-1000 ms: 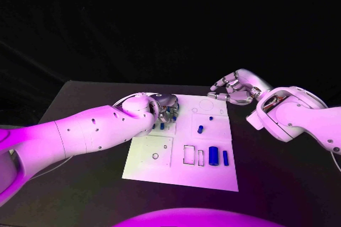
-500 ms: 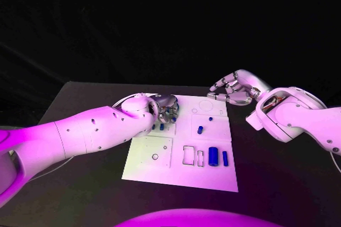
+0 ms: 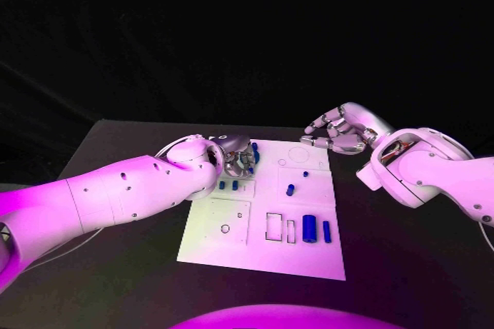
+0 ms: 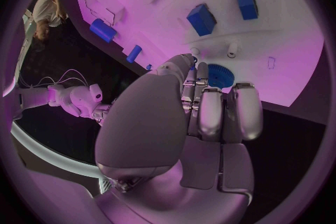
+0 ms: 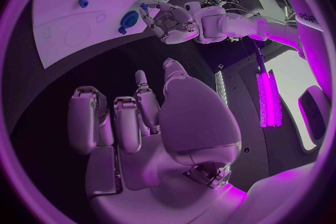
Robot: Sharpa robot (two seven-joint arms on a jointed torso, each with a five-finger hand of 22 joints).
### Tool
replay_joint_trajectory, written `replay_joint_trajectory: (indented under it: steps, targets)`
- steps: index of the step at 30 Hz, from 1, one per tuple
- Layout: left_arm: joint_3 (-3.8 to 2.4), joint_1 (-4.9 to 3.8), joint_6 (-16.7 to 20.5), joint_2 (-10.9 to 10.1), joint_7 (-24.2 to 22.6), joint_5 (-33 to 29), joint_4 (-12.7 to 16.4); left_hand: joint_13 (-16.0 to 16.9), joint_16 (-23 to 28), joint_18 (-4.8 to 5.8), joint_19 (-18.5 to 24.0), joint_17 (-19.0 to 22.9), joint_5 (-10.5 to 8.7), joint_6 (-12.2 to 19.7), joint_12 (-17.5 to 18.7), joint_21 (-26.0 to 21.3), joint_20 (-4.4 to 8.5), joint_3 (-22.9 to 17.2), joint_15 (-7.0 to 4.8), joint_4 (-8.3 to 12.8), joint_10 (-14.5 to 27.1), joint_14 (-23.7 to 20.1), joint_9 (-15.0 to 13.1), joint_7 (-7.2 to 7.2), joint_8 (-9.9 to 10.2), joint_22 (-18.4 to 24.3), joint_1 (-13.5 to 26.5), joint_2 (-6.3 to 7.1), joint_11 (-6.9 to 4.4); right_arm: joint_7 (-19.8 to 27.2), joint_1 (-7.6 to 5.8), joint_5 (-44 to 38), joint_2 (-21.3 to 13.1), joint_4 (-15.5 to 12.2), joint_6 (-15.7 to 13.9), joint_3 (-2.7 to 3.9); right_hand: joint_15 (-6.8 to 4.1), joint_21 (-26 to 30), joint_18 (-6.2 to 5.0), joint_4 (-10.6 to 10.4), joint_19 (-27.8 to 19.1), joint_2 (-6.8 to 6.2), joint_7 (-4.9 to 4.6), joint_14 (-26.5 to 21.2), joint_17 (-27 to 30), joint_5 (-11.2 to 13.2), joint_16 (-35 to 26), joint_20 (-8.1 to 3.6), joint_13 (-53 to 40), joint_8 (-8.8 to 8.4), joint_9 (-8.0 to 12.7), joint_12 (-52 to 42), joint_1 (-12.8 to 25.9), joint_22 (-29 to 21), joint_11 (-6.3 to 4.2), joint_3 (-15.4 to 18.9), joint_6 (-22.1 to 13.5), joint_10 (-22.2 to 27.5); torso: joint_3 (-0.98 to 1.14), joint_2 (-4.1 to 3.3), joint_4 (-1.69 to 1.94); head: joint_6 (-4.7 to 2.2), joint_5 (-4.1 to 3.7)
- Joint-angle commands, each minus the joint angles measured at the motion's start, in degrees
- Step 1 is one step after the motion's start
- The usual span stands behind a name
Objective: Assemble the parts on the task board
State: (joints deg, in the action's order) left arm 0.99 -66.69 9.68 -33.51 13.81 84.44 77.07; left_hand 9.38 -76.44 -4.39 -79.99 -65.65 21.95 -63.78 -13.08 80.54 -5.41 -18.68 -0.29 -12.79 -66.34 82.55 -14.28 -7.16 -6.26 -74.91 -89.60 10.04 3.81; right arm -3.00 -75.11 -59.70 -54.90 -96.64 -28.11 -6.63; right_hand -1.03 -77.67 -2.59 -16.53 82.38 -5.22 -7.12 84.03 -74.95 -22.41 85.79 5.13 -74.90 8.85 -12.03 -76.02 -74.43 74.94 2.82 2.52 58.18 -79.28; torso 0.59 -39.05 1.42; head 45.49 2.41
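Note:
The white task board (image 3: 216, 236) lies mid-table. My left hand (image 3: 233, 155) hovers over its far left part, fingertips (image 4: 203, 70) just short of a blue gear (image 4: 221, 76). That gear (image 5: 129, 18) lies flat on the board, a small gap away from the left hand (image 5: 173, 23). Two blue blocks (image 4: 201, 18) (image 4: 246, 3) sit nearer me. A thick blue cylinder (image 3: 309, 223) and a slim one (image 3: 326, 230) lie beside the near right slots. My right hand (image 3: 340, 133) hangs above the far right corner, fingers loosely bent, holding nothing.
Two smaller blue pieces (image 3: 290, 189) (image 3: 304, 173) sit mid-board on the right. Two white pegs (image 4: 231, 49) rise beside the gear. Empty rectangular outlines (image 3: 274, 225) and a round hole (image 3: 225, 228) mark the near part. Black table (image 3: 113, 272) surrounds the board.
My left hand has drawn slightly left and away, uncovering the blue gear on the board's far part. The right hand has barely moved.

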Motion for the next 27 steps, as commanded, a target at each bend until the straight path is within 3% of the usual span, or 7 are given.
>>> replay_joint_trajectory:
  steps: [1, 5, 14, 22, 27]
  targets:
    - [-0.61, -0.08, 1.85, -1.26, -0.10, -2.08, 1.65, -0.08, -0.30, 1.23, -0.69, 0.03, -0.14, -0.46, 0.50, 0.45, 0.01, -0.47, 0.01, 0.09, -0.70, 0.59, 0.11, -0.17, 0.22, -5.30, 0.62, 0.11, 0.00, 0.43, 0.03, -0.27, 0.04, 0.10, 0.44, 0.00, -0.32, 0.27, -0.61, 0.06, -0.27, 0.20, -0.10, 4.13, -7.70, -0.38, -0.23, -0.17, -1.15, 0.34, -0.09, -0.38, 0.35, 7.10, -0.22, 0.30, -0.39, -0.20, -0.01, 0.16, 0.18, 0.03, -0.07]
    - [-1.26, -0.19, 1.43, -3.56, 0.37, -2.79, 3.71, -0.09, -0.26, 1.29, -0.89, 0.17, -0.15, -0.58, 0.65, 0.64, 0.02, -0.50, 0.00, 0.21, -0.92, 0.61, 0.17, -0.20, 0.28, -5.51, 0.71, 0.34, 0.00, 0.40, 0.03, -0.27, -0.01, 0.17, 0.47, 0.00, -0.32, 0.27, -0.61, 0.06, -0.27, 0.20, -0.10, 4.13, -7.70, -0.38, -0.23, -0.17, -1.15, 0.34, -0.09, -0.38, 0.35, 7.10, -0.22, 0.30, -0.39, -0.20, -0.01, 0.22, 0.26, -0.06, -0.14]
    - [-1.55, -0.26, 0.33, -7.13, 1.34, -3.21, 4.98, -0.07, -0.15, 1.34, -1.05, 0.47, -0.15, -0.85, 0.84, 0.79, 0.03, -0.60, -0.02, 0.33, -1.30, 0.60, 0.24, -0.18, 0.30, -5.67, 0.87, 0.49, -0.05, 0.36, 0.04, -0.27, -0.12, 0.23, 0.52, 0.00, -0.32, 0.27, -0.61, 0.06, -0.27, 0.20, -0.10, 4.13, -7.70, -0.38, -0.23, -0.17, -1.15, 0.34, -0.09, -0.38, 0.35, 7.10, -0.22, 0.30, -0.39, -0.20, 0.01, 0.03, 0.19, -0.11, -0.11]
    - [-1.54, -0.23, -0.21, -7.88, 1.50, -3.26, 4.58, -0.07, -0.15, 1.34, -1.06, 0.49, -0.15, -0.88, 0.89, 0.80, 0.03, -0.60, -0.03, 0.33, -1.34, 0.61, 0.26, -0.18, 0.31, -5.69, 0.94, 0.53, -0.05, 0.37, 0.04, -0.27, -0.11, 0.22, 0.52, 0.00, -0.32, 0.27, -0.61, 0.06, -0.27, 0.20, -0.10, 4.13, -7.70, -0.38, -0.23, -0.17, -1.15, 0.34, -0.09, -0.38, 0.35, 7.10, -0.22, 0.30, -0.39, -0.20, -0.04, 0.02, 0.10, -0.08, 0.07]
    - [-1.52, -0.22, -0.62, -7.68, 1.55, -3.27, 4.22, -0.07, -0.15, 1.34, -1.06, 0.49, -0.15, -0.88, 0.89, 0.80, 0.03, -0.60, -0.03, 0.33, -1.34, 0.61, 0.26, -0.18, 0.31, -5.69, 0.94, 0.53, -0.05, 0.39, 0.05, -0.27, -0.08, 0.21, 0.50, 0.00, -0.34, 0.39, -0.64, 0.10, -0.31, 0.38, -0.08, 4.13, -7.66, -0.55, -0.26, -0.19, -1.12, 0.43, -0.12, -0.37, 0.26, 7.05, -0.24, 0.25, -0.36, -0.20, 0.04, 0.03, 0.05, -0.03, 0.17]
